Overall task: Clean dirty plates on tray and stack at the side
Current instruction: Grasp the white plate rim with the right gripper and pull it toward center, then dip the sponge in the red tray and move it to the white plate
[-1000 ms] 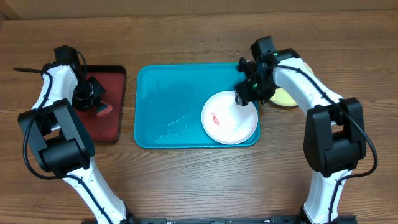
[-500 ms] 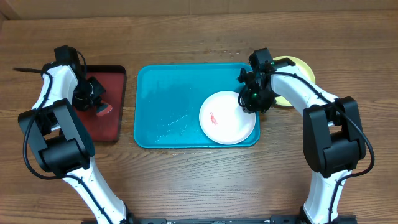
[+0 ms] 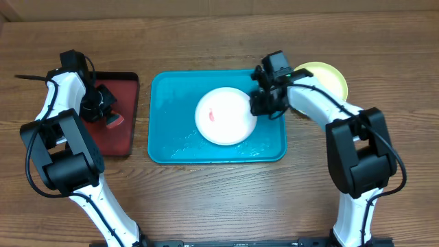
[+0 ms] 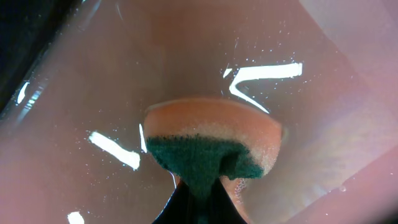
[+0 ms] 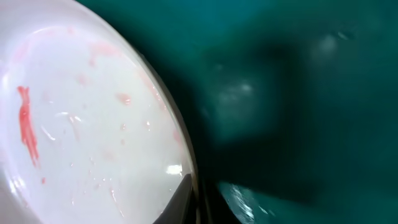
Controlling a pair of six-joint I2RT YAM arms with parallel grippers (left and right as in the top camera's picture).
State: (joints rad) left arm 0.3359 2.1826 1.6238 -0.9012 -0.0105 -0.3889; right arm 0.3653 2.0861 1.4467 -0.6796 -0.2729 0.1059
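Note:
A white plate [image 3: 223, 115] with a red smear [image 3: 211, 115] lies over the middle of the turquoise tray [image 3: 171, 140]. My right gripper [image 3: 259, 108] is shut on its right rim. In the right wrist view the rim of the white plate [image 5: 81, 137] runs between the closed fingers of the right gripper [image 5: 198, 202], with the tray [image 5: 298, 93] floor beyond. A yellow-green plate [image 3: 328, 77] rests on the table right of the tray, partly hidden by the right arm. My left gripper [image 3: 110, 118] is shut on an orange-and-green sponge [image 4: 214, 146] over the wet dark-red tray [image 3: 123, 140].
Water streaks lie on the turquoise tray's floor near its front left [image 3: 192, 137]. A black cable end [image 3: 27, 77] lies on the wood at the far left. Bare wood tabletop [image 3: 219, 199] stretches in front of both trays.
My right gripper has shut on the white plate's rim and drawn the plate left, from the tray's right front corner to its middle. The left arm has not moved.

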